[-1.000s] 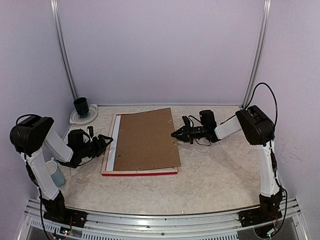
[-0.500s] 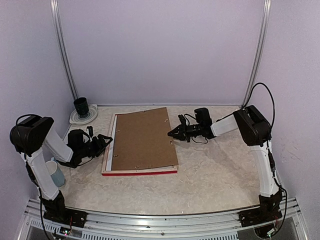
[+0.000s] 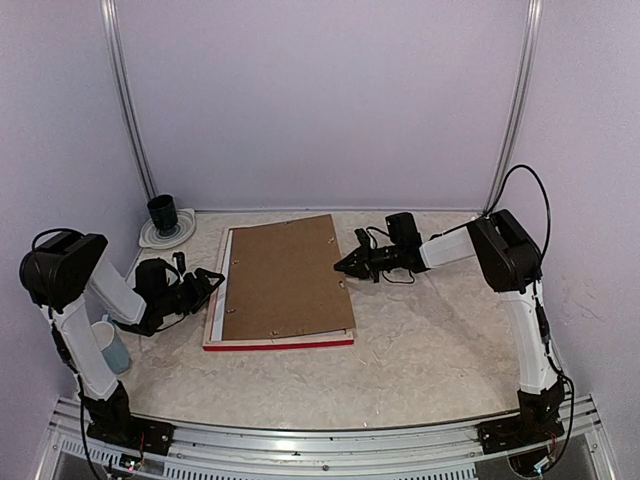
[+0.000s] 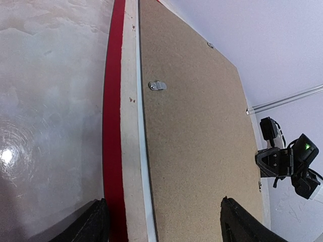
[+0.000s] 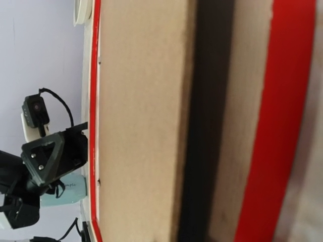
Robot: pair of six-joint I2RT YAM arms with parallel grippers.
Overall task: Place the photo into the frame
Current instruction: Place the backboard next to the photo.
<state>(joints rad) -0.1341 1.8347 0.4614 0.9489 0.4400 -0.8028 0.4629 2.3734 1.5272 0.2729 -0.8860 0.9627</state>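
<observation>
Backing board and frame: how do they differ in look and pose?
The backing board is plain brown; the frame is red-edged with a pale wood back. The board lies on top, slightly skewed; the frame lies flat on the table beneath it. Both are flat rectangles.

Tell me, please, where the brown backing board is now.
In the top view the brown backing board lies on the red frame at the middle of the table, between the open left pincer and the shut right pincer.
</observation>
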